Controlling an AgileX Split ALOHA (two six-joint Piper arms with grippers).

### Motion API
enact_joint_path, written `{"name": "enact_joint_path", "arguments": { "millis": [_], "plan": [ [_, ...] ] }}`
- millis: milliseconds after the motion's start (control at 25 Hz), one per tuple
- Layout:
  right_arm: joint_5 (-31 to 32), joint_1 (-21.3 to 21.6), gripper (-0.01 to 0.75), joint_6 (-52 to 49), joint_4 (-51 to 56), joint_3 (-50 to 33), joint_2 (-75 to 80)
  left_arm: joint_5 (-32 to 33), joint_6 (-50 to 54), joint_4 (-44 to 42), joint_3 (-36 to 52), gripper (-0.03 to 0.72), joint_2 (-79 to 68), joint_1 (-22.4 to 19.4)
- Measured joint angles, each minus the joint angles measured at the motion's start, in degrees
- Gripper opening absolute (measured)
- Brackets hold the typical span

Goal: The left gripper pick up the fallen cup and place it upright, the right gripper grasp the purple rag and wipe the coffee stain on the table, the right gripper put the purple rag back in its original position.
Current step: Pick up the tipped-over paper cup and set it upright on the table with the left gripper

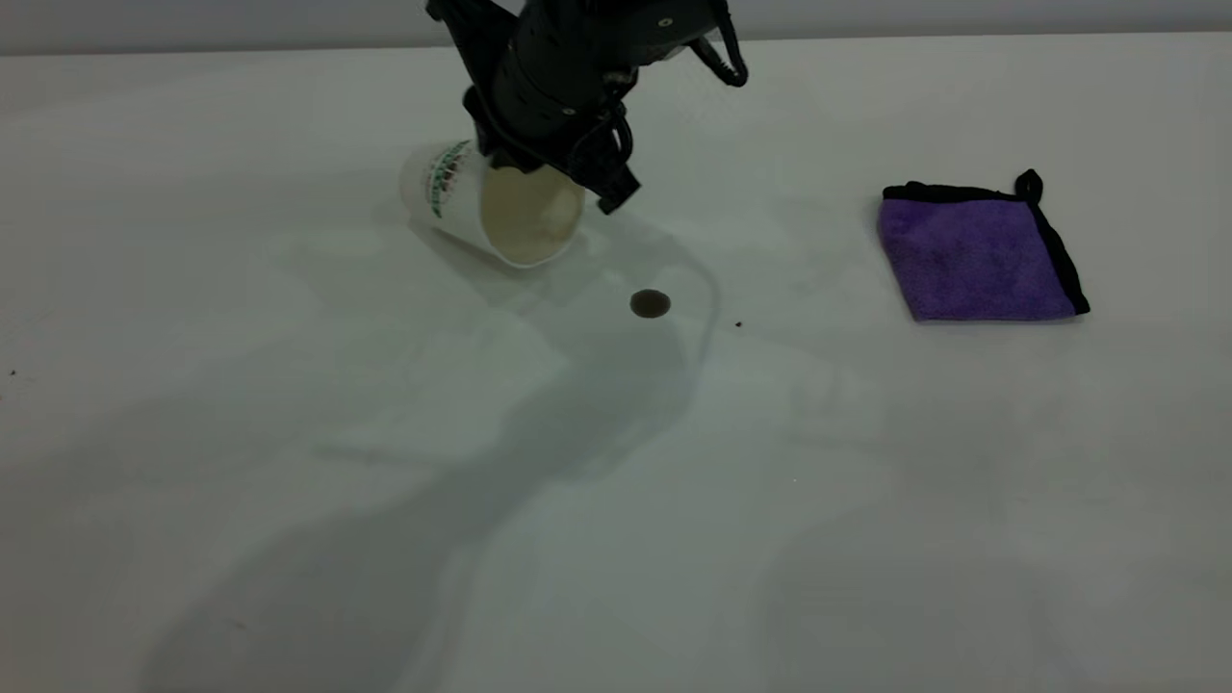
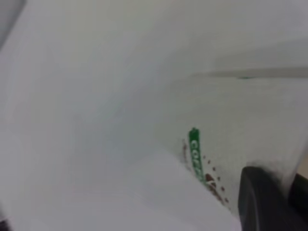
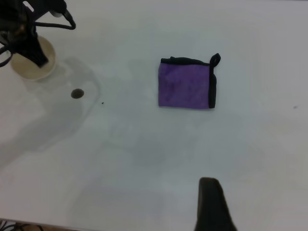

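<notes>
The fallen cup [image 1: 452, 197], white with a green band, is tilted with its cream mouth facing the camera, low over the table [image 1: 616, 539]. My left gripper [image 1: 568, 181] reaches down from above and is shut on the cup's rim. In the left wrist view a black finger [image 2: 262, 202] presses on the smooth cup wall [image 2: 211, 115]. The coffee stain [image 1: 650, 304] is a small dark spot just in front of the cup. The purple rag [image 1: 977, 255] lies folded at the right. My right gripper [image 3: 211, 204] hangs high over the near table, well short of the rag [image 3: 186, 86].
A tiny dark speck [image 1: 738, 324] lies right of the stain. The left arm's shadow runs across the table's front. The right wrist view also shows the cup [image 3: 33, 67] and the stain [image 3: 77, 94] far off.
</notes>
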State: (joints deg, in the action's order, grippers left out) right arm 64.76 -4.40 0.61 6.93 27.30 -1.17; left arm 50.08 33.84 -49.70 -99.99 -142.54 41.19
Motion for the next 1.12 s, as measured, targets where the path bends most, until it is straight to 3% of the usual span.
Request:
{"name": "enact_joint_path", "arguments": {
  "millis": [240,360,760,1120],
  "plan": [
    [0.0,0.0,0.524,0.0,0.0,0.0,0.0,1.5,-9.0,6.3,0.0,0.005,6.1,-0.2],
    [0.0,0.0,0.524,0.0,0.0,0.0,0.0,1.5,-16.2,14.2,0.0,0.005,10.1,-1.8],
    [0.0,0.0,0.524,0.0,0.0,0.0,0.0,3.9,-39.5,50.4,0.0,0.005,16.2,-18.2],
    [0.0,0.0,0.524,0.0,0.0,0.0,0.0,7.5,-57.5,70.4,0.1,0.005,17.1,-29.9]
  ]
}}
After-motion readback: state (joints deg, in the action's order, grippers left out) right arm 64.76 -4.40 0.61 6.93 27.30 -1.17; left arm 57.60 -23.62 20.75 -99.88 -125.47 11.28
